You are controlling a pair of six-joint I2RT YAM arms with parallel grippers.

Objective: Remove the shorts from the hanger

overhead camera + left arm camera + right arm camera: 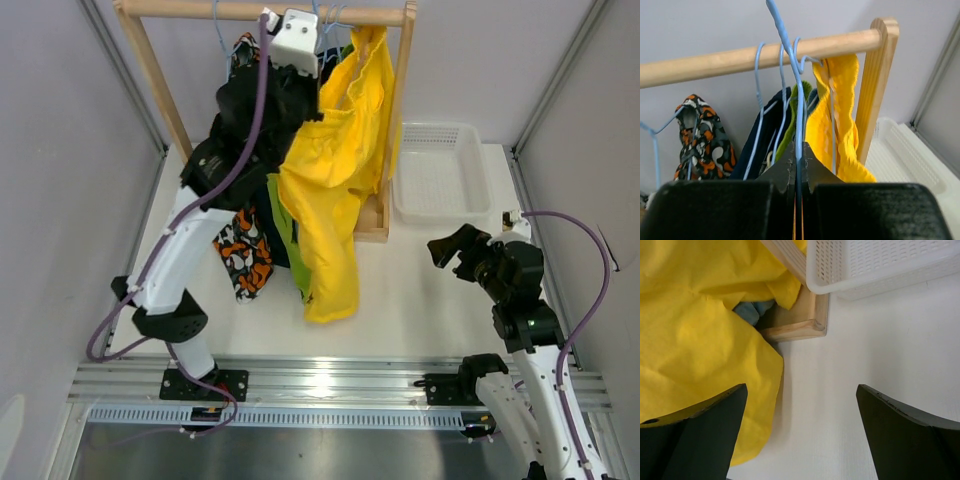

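My left gripper (800,148) is shut on the wire of a blue hanger (796,85), up by the wooden rod (740,57). The wire runs up past the rod and out of the frame's top. The yellow shorts (335,170) drape from the rod's right end down to the table; they also show in the left wrist view (840,115) and the right wrist view (700,340). Lime green shorts (796,112), navy shorts (765,135) and patterned shorts (702,142) hang on blue hangers. A light blue piece (752,310) shows behind the yellow. My right gripper (800,430) is open and empty over the table, right of the yellow hem.
A white mesh basket (440,170) stands right of the rack; its corner shows in the right wrist view (865,270). The rack's wooden foot (800,325) lies between the basket and the yellow shorts. Grey walls close in on both sides.
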